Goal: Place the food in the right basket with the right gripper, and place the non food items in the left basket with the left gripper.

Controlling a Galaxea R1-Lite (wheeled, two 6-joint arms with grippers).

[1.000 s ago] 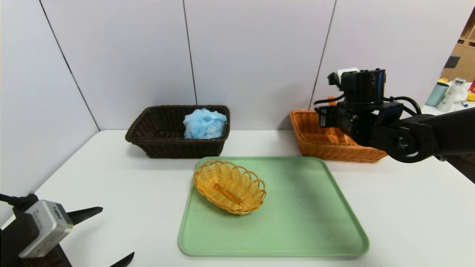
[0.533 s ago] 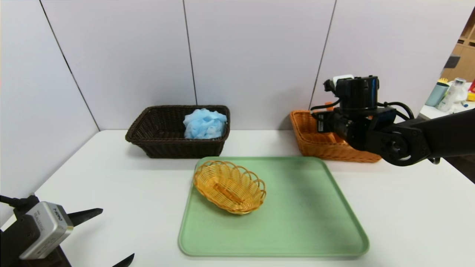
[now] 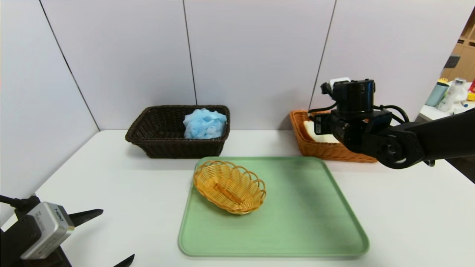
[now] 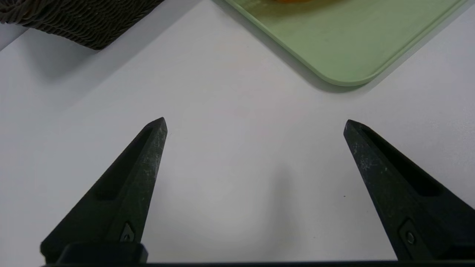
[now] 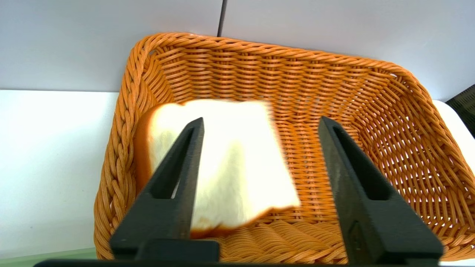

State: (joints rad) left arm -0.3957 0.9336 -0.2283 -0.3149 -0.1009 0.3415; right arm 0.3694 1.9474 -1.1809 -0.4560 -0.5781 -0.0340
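The right gripper (image 5: 259, 126) is held over the orange basket (image 5: 371, 96), its jaws spread and nothing pinched between them. A slice of bread (image 5: 230, 167) is seen just beyond and below the jaws, inside the basket toward its left wall, partly behind one finger; whether it has settled cannot be told. The bread is judged light, soft and easily crushed; it would best be taken by the crust edges with gentle pressure. The left gripper (image 4: 256, 126) is parked low over bare table (image 4: 237, 111), jaws spread and empty. A small woven basket (image 3: 229, 186) is left on the green tray (image 3: 315, 222).
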